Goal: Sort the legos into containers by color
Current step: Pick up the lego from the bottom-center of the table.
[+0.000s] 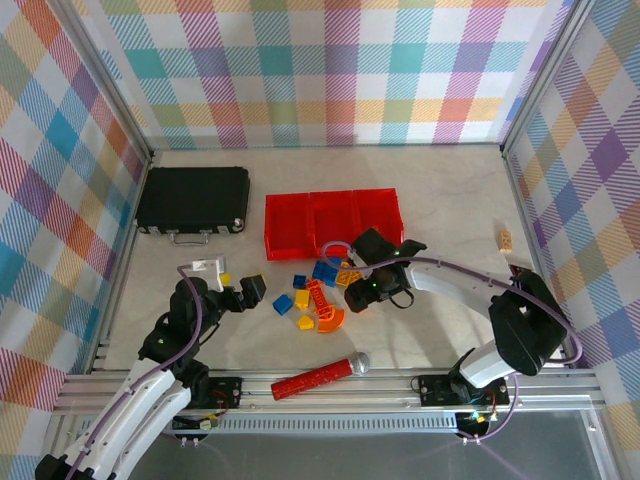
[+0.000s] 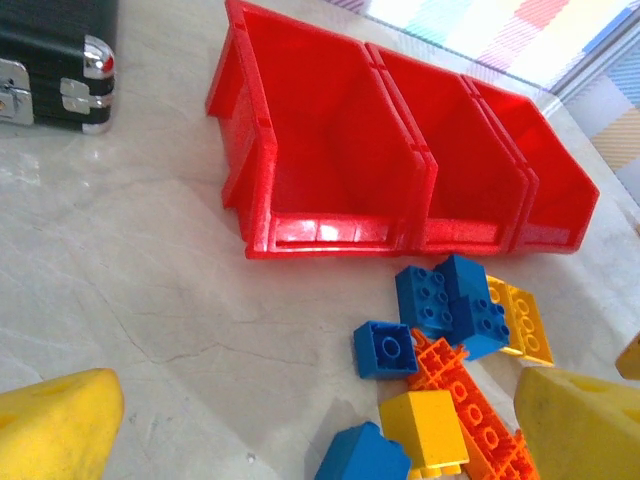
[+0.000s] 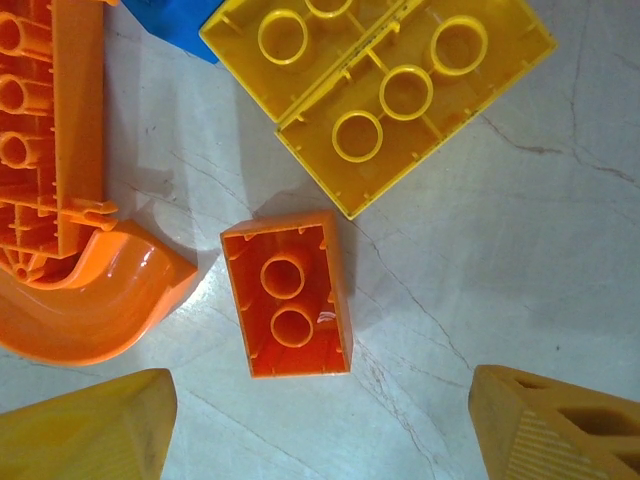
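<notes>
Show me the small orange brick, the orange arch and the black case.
small orange brick (image 3: 292, 300), right wrist view, hollow underside.
orange arch (image 3: 85, 305), right wrist view, curved face.
black case (image 1: 192, 198), top view, lid middle.

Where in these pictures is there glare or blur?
Left wrist view: white glare on the front lip of the nearest red bin, the far upper right corner washed out, the yellow fingertips blurred. Right wrist view: a bright sheen on the orange arch, while the small orange brick is sharp.

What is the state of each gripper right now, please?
Left gripper: open, holding nothing.
Right gripper: open, holding nothing; a small orange brick lies just ahead of it.
</notes>
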Robot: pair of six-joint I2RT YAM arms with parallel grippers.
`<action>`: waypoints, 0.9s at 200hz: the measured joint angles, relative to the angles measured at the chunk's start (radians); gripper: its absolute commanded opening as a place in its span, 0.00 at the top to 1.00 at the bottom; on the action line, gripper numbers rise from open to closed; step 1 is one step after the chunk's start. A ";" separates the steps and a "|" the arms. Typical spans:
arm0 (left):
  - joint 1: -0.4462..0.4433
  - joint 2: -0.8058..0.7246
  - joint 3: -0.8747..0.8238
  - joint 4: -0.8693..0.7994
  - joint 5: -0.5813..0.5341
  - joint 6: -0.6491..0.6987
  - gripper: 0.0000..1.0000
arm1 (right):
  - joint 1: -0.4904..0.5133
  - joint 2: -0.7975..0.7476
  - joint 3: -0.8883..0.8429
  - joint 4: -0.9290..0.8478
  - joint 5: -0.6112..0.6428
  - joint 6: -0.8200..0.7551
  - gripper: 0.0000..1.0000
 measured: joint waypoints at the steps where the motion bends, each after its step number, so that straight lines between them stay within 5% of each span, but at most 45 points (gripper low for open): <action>1: 0.000 0.000 0.000 -0.001 0.000 0.000 0.00 | 0.000 0.001 0.000 0.001 0.000 0.000 0.24; 180: -0.011 -0.196 0.000 -0.133 -0.029 -0.004 0.00 | 0.041 0.204 0.102 0.024 0.068 -0.058 0.41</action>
